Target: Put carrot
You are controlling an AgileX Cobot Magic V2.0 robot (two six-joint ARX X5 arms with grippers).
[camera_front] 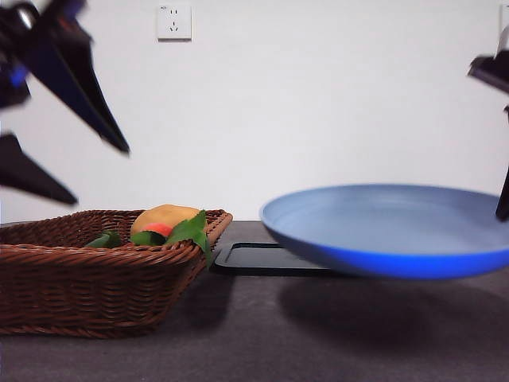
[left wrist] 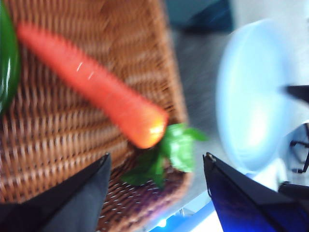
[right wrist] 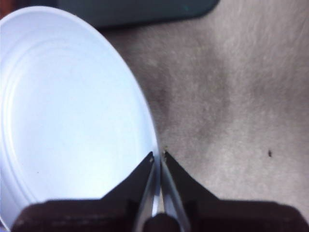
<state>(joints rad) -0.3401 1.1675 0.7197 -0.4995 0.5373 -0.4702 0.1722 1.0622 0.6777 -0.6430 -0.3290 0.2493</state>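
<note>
The carrot, orange-red with bright green leaves at its thick end, lies inside the woven basket near one corner. In the front view only a red bit of the carrot and its leaves show over the basket rim. My left gripper is open and empty, above the carrot's leafy end; in the front view the left gripper hangs at the upper left over the basket. My right gripper is shut on the rim of a blue plate and holds the plate above the table at the right.
A yellow-brown potato and a smooth green vegetable also lie in the basket. A flat black tray sits on the table behind the plate, between basket and plate. The plate also shows in the left wrist view.
</note>
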